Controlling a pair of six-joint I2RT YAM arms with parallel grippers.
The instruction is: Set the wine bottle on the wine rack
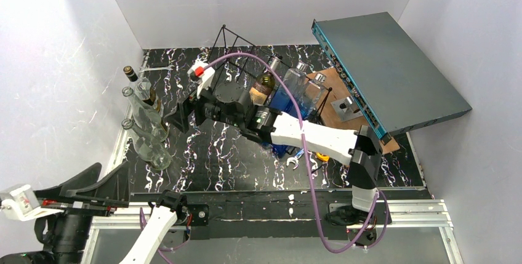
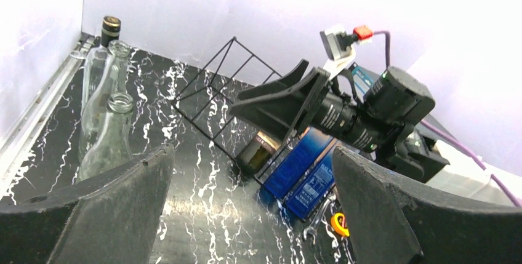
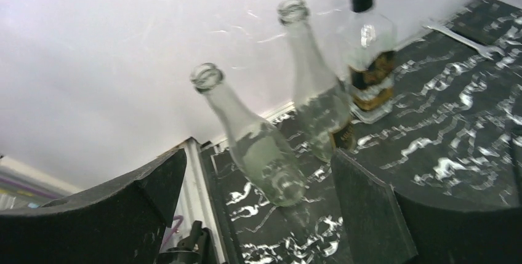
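Right wrist view has the right gripper (image 3: pixel 258 160) spread wide with nothing between its fingers. It is aimed at the nearest clear bottle (image 3: pixel 261 153), which stands just ahead of the opening, untouched. Beyond it, along the white wall, stand a second clear bottle (image 3: pixel 317 107) and a capped bottle (image 3: pixel 370 55) with a dark-and-gold label.

None of these three is on the wine rack (image 1: pixel 229 42), which sits at the back of the table, well apart from them. The rack already carries a gold-labelled bottle (image 1: pixel 265 85) and blue bottles (image 1: pixel 295 92). By my reading, the pick of this bottle has not begun: the grasp, the carry and the setting into a free slot are all left.

The right arm (image 1: pixel 320 138) reaches from its base at the near right diagonally across the table toward the left wall, stretched long and low. The left gripper (image 2: pixel 252 153) is equally wide and empty, held back at the near left corner and facing the rack.
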